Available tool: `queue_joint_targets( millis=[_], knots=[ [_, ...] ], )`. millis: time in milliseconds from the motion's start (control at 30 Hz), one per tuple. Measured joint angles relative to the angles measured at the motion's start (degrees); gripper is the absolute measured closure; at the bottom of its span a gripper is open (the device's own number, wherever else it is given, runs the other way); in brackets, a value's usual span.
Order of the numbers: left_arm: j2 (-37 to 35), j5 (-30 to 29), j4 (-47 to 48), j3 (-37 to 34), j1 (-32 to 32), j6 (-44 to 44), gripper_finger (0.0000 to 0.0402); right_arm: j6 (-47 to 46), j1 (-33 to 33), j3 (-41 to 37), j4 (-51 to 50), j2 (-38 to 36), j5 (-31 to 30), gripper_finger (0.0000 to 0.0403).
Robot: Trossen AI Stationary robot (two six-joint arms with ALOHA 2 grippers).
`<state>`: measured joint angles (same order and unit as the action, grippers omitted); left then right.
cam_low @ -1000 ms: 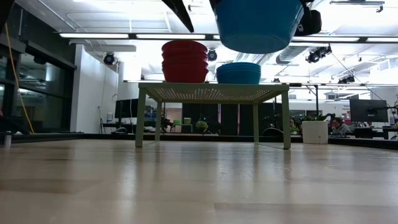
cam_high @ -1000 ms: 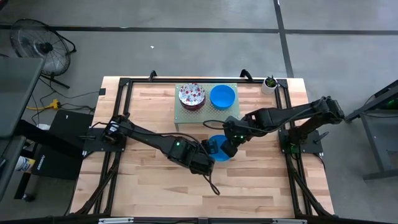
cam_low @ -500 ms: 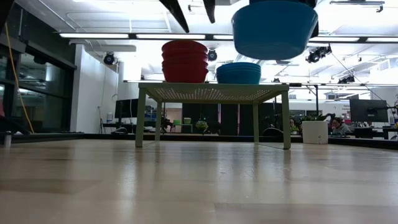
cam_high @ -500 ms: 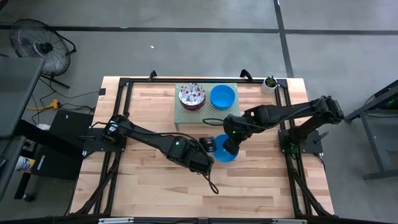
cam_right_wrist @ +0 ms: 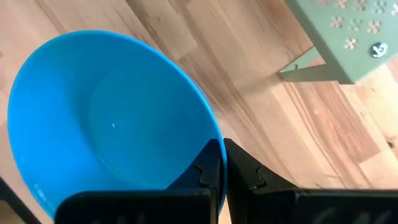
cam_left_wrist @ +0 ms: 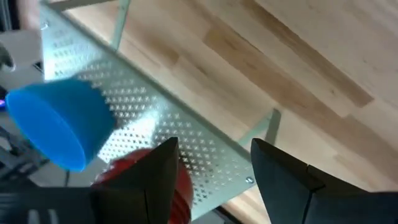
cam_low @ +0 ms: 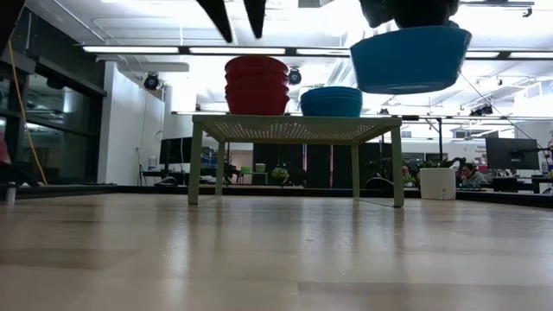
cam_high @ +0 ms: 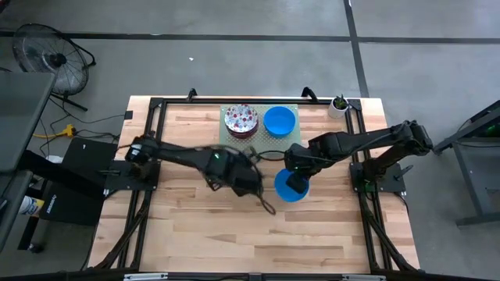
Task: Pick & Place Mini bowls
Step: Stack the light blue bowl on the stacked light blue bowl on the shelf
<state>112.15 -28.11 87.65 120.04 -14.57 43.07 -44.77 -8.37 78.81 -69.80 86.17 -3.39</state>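
My right gripper [cam_right_wrist: 225, 167] is shut on a plain blue mini bowl [cam_high: 291, 188] [cam_low: 409, 59], held in the air in front of the stand. The pale green perforated stand [cam_high: 260, 137] [cam_low: 294, 129] carries a stack of red-speckled bowls [cam_high: 241, 119] [cam_low: 257, 85] and a stack of blue bowls [cam_high: 279, 120] [cam_low: 331, 101], both resting on their bases. My left gripper [cam_high: 251, 165] [cam_left_wrist: 214, 163] is open and holds nothing. It hovers to the left of the held bowl, near the stand's front edge. My right gripper pinches the blue bowl by its rim [cam_right_wrist: 214, 135], one finger inside the bowl and one outside. The fingers come from above, pointing down. The bowl is lifted clear of the table, mouth up and slightly tilted, hanging below the fingers [cam_low: 413, 15].
A small white plant pot [cam_high: 337, 105] [cam_low: 436, 182] stands at the table's far right corner. Black frame rails [cam_high: 156, 148] run along the table's left and right sides. Bare wood [cam_high: 234, 234] lies in front of the stand.
My right gripper has carried the blue bowl toward the table's right and slightly down. My left gripper has drawn away from the bowl, toward the table's far left and the stand, staying open.
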Motion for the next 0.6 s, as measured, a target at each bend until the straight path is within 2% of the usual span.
queue_joint_targets(
  millis=[100, 167, 267, 333, 433, 500, 600],
  knots=[
    [-3.7, 1.4, 0.3, -0.9, 1.0, -1.9, 0.0207, 0.7, -0.4, 0.0, -0.7, 0.0, -0.5, 0.0402],
    [-6.0, 2.2, -3.6, -1.3, 2.4, -2.1, 0.0207, 1.1, -0.5, 0.0, -0.7, -0.1, -0.5, 0.0402],
    [-12.0, 4.7, -4.8, -5.4, 2.8, -4.6, 0.0207, 1.4, -0.4, 0.0, -0.8, -0.5, -1.0, 0.0402],
    [-14.9, 4.6, -11.1, -8.6, 3.8, -5.9, 0.0207, 1.7, -0.4, 0.0, -1.3, -1.1, -1.5, 0.0402],
    [-22.5, 4.7, -12.5, -17.5, 3.3, -10.1, 0.0207, 1.8, -0.4, 0.0, -1.8, -1.9, -2.3, 0.0402],
    [-26.6, 4.7, -21.0, -23.6, 3.8, -12.5, 0.0207, 2.1, -0.4, 0.0, -2.2, -2.5, -2.6, 0.0402],
    [-35.1, 5.1, -24.2, -35.5, 2.9, -17.3, 0.0207, 2.7, -0.2, 0.0, -2.3, -3.7, -2.8, 0.0402]
  ],
)
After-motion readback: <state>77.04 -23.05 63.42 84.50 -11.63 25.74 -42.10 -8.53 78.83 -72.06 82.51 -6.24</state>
